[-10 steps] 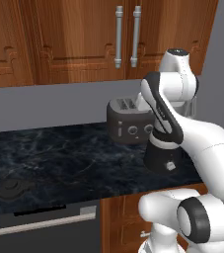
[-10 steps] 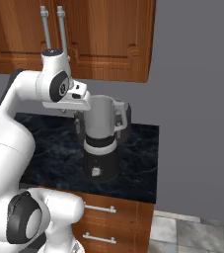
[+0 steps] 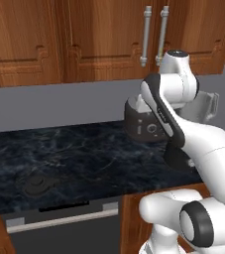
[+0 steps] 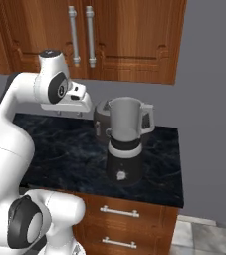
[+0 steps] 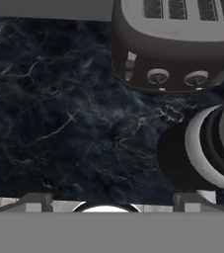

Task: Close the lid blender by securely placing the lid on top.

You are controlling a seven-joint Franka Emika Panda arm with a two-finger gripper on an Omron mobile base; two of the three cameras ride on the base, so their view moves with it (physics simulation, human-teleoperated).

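Observation:
The blender (image 4: 126, 149), a translucent grey jar with a side handle on a black base, stands uncovered near the counter's front right. In the hand view the blender (image 5: 207, 150) is seen from above at the right edge. A small round dark disc with a raised centre, the lid (image 3: 37, 184), lies flat on the counter far to the left. My gripper (image 4: 67, 113) hangs over the counter left of the jar, about level with its rim. It is open (image 5: 113, 201) with only bare counter between its fingertips (image 5: 34, 200).
A dark slotted toaster (image 4: 102, 119) stands against the wall just behind the blender, and shows in the hand view as the toaster (image 5: 177, 44). Wooden wall cabinets (image 3: 84, 39) hang above. The black marble counter (image 4: 59, 149) ends at the right beside a grey wall.
The whole picture has shifted to the right in both base views, so the camera has moved. The hand has stayed left of the blender jar, still open.

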